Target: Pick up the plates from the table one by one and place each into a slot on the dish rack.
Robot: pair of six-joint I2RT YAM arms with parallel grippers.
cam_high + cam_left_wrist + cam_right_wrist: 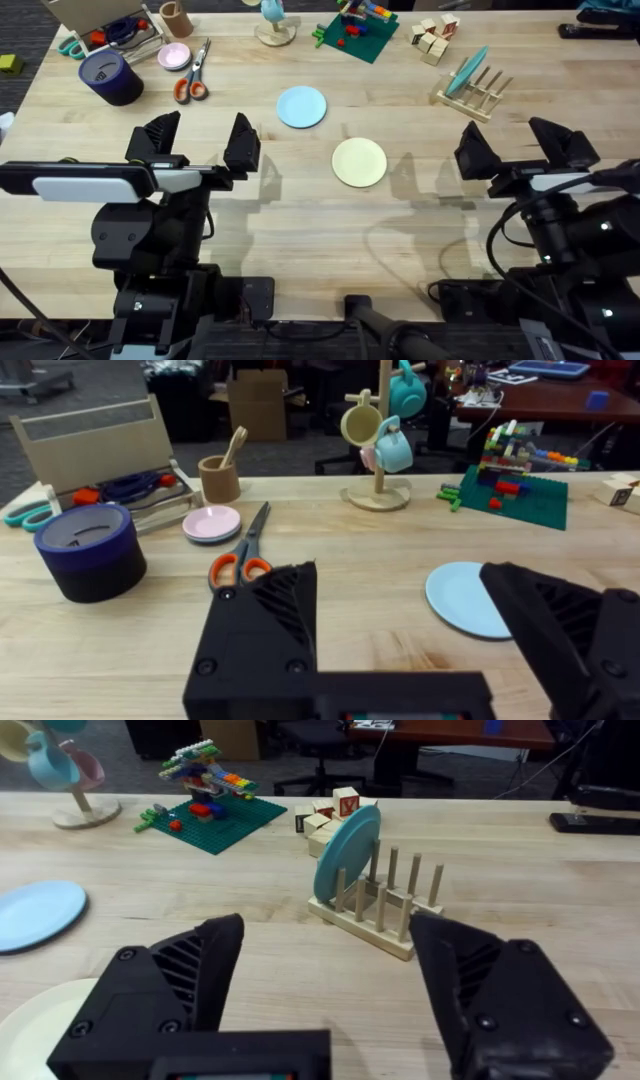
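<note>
Fingers: left gripper (197,142) and right gripper (522,142) both spread, empty | light blue plate (301,106), cream plate (359,162) flat on table (300,230) | dish rack (475,90) already holds one teal plate (346,850) | risk: thin flat rims — fingers may slip; occupied slot—possibly a clash.

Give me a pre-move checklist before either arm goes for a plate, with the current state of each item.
1. Left gripper open and holding nothing: ok.
2. Right gripper open and holding nothing: ok.
3. Light blue plate flat on the table, nothing on it: ok.
4. Cream plate flat, apart from the blue one: ok.
5. Dish rack has free slots beside the teal plate already standing in it: ok.
6. Rack fixed against sliding: cannot tell.
</note>
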